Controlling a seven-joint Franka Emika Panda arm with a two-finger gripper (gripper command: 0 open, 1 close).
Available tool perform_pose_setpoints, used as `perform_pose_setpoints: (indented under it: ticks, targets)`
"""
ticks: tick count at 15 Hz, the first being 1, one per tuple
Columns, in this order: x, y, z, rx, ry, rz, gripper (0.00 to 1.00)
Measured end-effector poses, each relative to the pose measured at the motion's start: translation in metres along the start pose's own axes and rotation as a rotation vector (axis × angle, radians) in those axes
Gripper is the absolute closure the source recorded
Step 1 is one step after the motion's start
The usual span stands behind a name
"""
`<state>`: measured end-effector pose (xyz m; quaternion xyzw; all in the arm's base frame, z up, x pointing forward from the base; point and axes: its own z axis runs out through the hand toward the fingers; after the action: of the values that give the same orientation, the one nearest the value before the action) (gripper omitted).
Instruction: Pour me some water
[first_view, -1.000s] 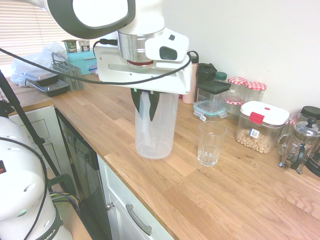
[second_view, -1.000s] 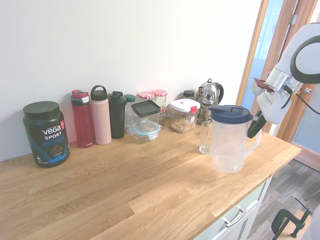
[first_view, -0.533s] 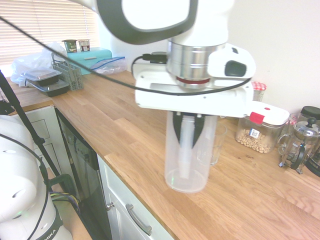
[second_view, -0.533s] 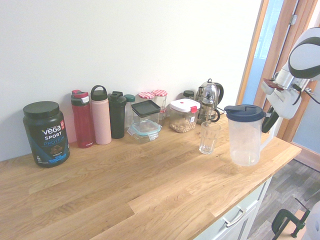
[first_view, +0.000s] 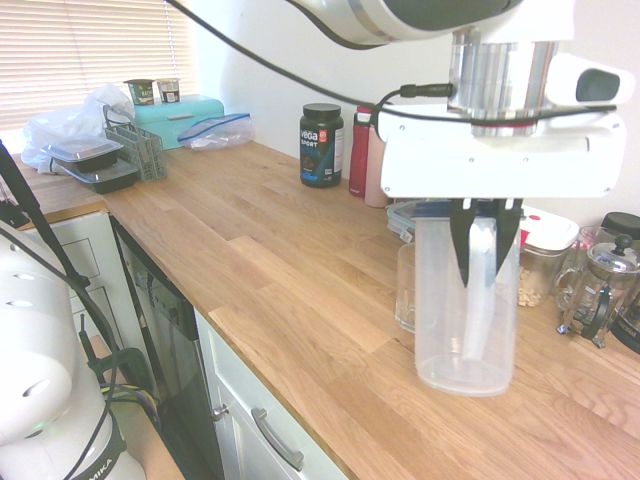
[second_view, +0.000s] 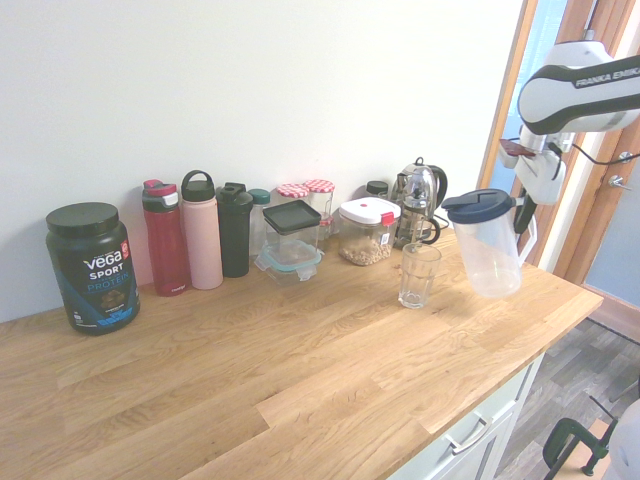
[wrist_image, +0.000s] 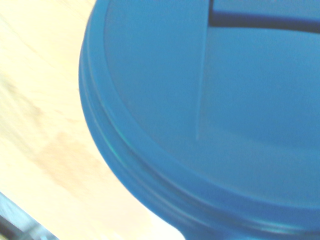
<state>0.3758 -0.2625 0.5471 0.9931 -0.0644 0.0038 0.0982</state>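
Claw (first_view: 484, 235) pinching clear plastic jug's (second_view: 488, 250) handle, round blue lid (wrist_image: 215, 110), ribbed glass tumbler (second_view: 418, 275), wooden worktop (second_view: 300, 370)

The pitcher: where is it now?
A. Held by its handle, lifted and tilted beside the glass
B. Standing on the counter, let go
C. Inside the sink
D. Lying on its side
A: the gripper is shut on the handle of the pitcher, which hangs tilted above the counter, beside the glass.

Jug (second_view: 487, 246) right of glass (second_view: 418, 274) (above counter (second_view: 300, 360))
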Motion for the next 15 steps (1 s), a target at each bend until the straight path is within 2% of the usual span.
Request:
perform_pose_setpoints:
  ticks: [4, 7, 15]
  targets:
    - [0.032, -0.051, -0.002, -0.198, -0.082, -0.059, 1.00]
    - [0.035, -0.060, -0.014, -0.295, -0.107, -0.090, 1.00]
    - [0.035, -0.068, -0.015, -0.400, -0.157, -0.118, 1.00]
